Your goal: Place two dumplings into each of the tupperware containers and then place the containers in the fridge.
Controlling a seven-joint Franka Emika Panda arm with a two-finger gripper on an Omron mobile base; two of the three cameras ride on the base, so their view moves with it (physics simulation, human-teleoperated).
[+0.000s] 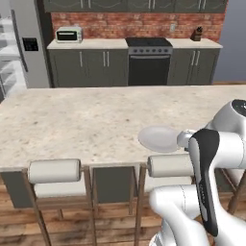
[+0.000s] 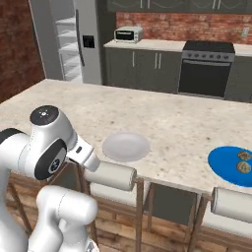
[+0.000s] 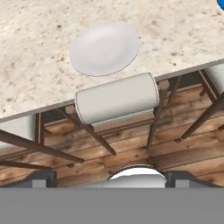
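Observation:
Two dumplings [image 2: 243, 161], small brownish speckled lumps, lie on a blue plate [image 2: 224, 165] at the right of the island counter [image 2: 182, 123]. The fridge [image 2: 74, 42] stands at the back left with a door swung open on its white shelves; the left base view has the fridge [image 1: 26, 43] at its far left. My gripper [image 3: 111, 179] is open with nothing between its dark fingertips [image 3: 41, 178]. It hangs off the counter's near edge, above a stool and short of a round white plate [image 3: 105, 48]. The tupperware containers are out of view.
Padded stools [image 3: 116, 98] line the counter's near side over a wooden floor. The white plate [image 2: 125, 146] sits near the front edge. A black oven [image 1: 149, 62], a toaster oven [image 1: 68, 34] and dark cabinets stand along the brick back wall.

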